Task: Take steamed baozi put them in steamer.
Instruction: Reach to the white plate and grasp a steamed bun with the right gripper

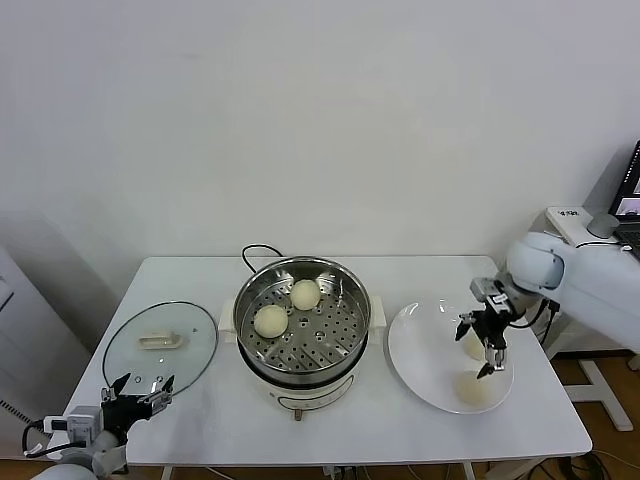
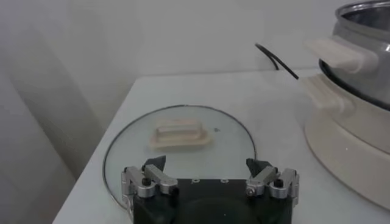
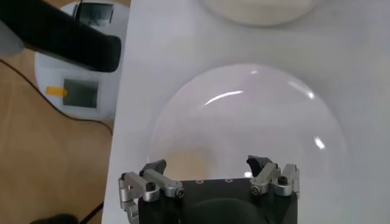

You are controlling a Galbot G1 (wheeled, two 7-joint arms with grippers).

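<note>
Now, open right pincer (image 1: 483, 349) over plate (image 1: 420, 345), baozi (image 1: 472, 389) just below

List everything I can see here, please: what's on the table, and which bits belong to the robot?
Baozi in steamer: two, cream-white, on the perforated floor.
Baozi on plate: two, cream-white, one partly behind the right gripper.
Steamer: one, shiny steel on white base, table middle.
Plate: one, white, right of steamer.
Glass lid: one, clear with cream handle, left of steamer.
Table: one, white.
Black cord: one, behind steamer.
Right gripper: open, over the plate.
Left gripper: open, by the lid's near edge.
</note>
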